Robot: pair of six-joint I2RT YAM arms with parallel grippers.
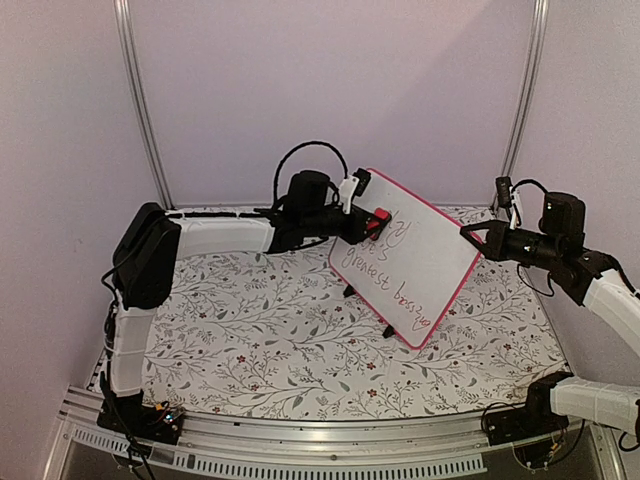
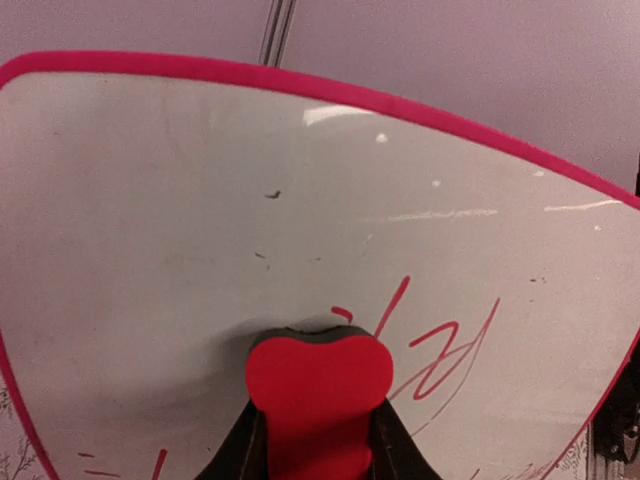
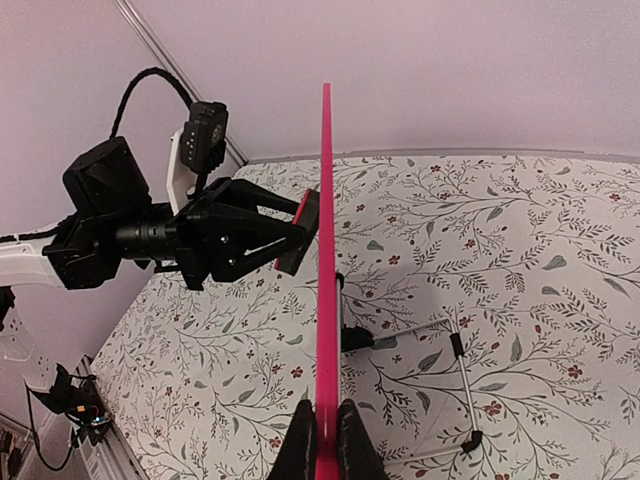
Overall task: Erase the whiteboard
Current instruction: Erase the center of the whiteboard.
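Pink-framed whiteboard [image 1: 415,255] standing tilted on two small black feet [image 1: 388,331] towards the back right of the floral cloth [image 1: 250,340], red handwriting across its lower face. Left gripper [image 1: 372,225] clenched on a red eraser [image 2: 318,400] set against the board's upper left area. Right gripper [image 3: 322,440] clamped onto the board's right edge, one finger on each side of the frame

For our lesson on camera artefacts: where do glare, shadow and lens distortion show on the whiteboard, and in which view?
Left wrist view: the whiteboard looks bowed, which is lens distortion; glare streaks lie at its upper right; a soft shadow surrounds the eraser. Right wrist view: the board is edge-on, a thin sharp line. Top view: even light, no obvious glare.
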